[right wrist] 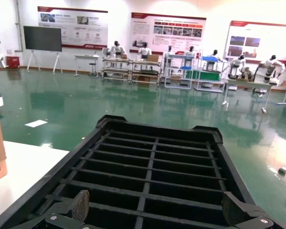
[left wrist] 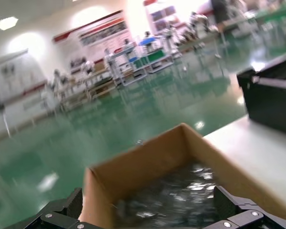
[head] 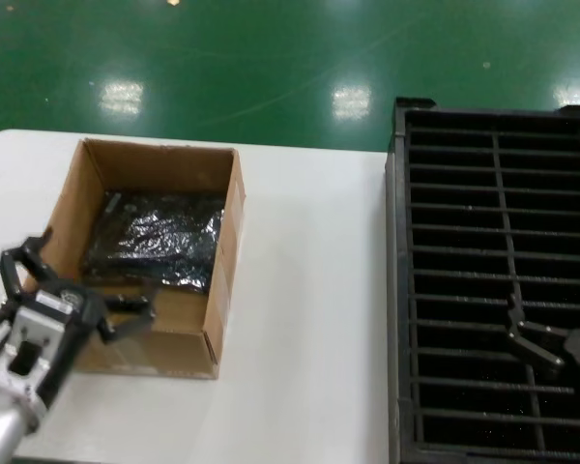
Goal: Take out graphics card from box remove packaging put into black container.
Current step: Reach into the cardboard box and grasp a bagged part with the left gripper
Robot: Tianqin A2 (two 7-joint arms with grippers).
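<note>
**Slippery bag, stiff card beneath**

Inside the box lies the bagged graphics card: light, rigid, fragile, its film slick. The left gripper, spread wide and empty, hovers over the box's near wall; an edge pinch looks safest. The right gripper waits empty.

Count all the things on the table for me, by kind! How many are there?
Cardboard box: 1
Shiny bagged card inside the box: 1
Black container: 1
Total: 3
</note>
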